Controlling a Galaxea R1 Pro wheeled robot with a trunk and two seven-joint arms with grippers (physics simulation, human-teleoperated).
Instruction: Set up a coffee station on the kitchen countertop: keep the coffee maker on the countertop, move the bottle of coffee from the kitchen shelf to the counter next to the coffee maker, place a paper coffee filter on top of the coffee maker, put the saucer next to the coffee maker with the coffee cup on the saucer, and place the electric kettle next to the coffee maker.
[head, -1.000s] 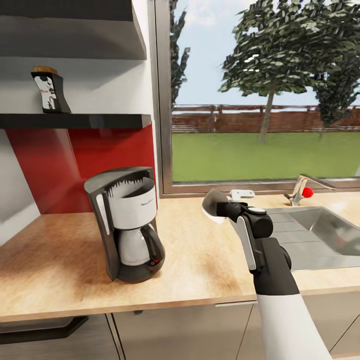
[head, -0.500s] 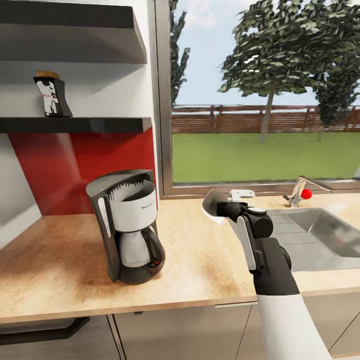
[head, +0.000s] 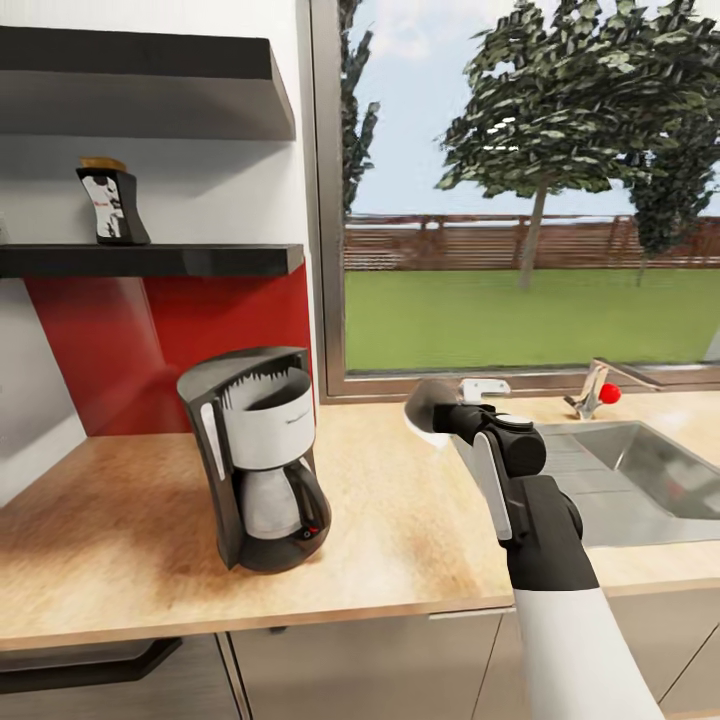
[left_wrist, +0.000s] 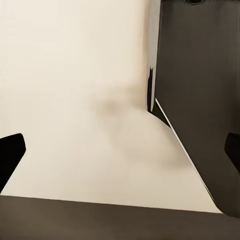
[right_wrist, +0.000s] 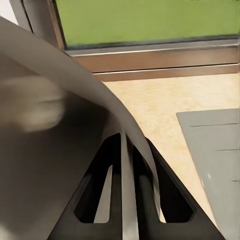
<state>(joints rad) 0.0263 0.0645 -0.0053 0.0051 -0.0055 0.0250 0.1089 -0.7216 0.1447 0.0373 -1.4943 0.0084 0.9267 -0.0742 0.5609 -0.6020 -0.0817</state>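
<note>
We held the thin white paper coffee filter (head: 428, 408) pinched in our right gripper (head: 447, 418), right of the tall black-and-silver coffee maker (head: 258, 455) on the tan speckled countertop (head: 110, 540). The small dark yellow-capped bottle of coffee (head: 112, 203) remained shelved; our left gripper's fingers (left_wrist: 10, 155) stood wide.

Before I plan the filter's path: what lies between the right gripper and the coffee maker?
Bare countertop only, in the head view: nothing stands between the right gripper, shut on the paper coffee filter, and the coffee maker.
</note>
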